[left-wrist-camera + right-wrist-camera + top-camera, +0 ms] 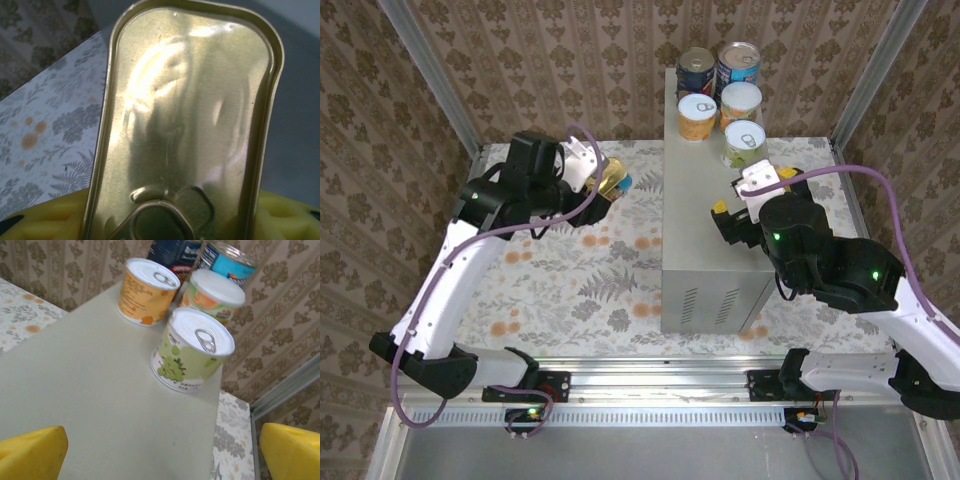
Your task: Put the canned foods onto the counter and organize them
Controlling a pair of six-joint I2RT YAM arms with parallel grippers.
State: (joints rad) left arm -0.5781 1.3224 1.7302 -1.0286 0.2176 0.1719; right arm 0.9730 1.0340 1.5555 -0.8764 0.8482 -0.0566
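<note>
Gold tin (190, 115) clamped in left gripper (603, 178); five round cans (740, 103) already on counter (705, 240).
Left wrist: tin's pull-tab lid at lens, yellow pads (50, 220) at frame bottom. Right wrist: right gripper (160, 460) spread wide, empty; green-label can (192, 357) centre, pull tabs and labels clear here. Top: cans clustered upper centre, tin left of counter, off it, likely the last to place; spacing clearer here.

5 round cans (740, 103) ahead of right gripper (752, 192); 1 flat gold tin (190, 110) in left gripper (608, 183); 1 counter (700, 240).
</note>
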